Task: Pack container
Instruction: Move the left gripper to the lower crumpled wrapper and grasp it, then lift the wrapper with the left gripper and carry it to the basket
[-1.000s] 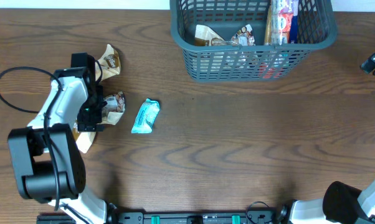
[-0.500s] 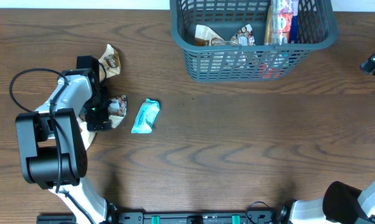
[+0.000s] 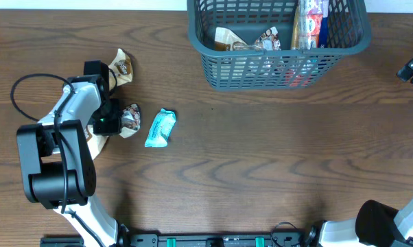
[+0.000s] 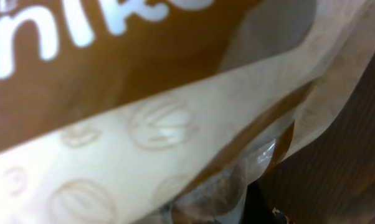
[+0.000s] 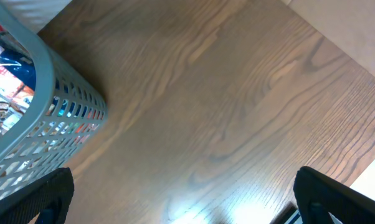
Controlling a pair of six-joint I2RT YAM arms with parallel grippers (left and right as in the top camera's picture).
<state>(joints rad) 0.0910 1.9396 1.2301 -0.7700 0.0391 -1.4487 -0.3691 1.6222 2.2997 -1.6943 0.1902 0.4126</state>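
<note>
One crinkly packet (image 3: 130, 116), slotted plastic container (image 3: 220, 68)

Dark grey-blue lattice container (image 3: 261, 68), teal packet (image 3: 160, 128), brown-and-cream packet (image 3: 132, 115) (white lettering), brown woodgrain table (image 3: 261, 158).

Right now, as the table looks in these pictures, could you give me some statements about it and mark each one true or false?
1. The container holds several snack packets. True.
2. The teal packet lies inside the container. False: it lies on the table, outside the container.
3. The left gripper is shut on a brown packet. True.
4. The right gripper holds a packet. False: it is open and empty, near the container's corner.
</note>
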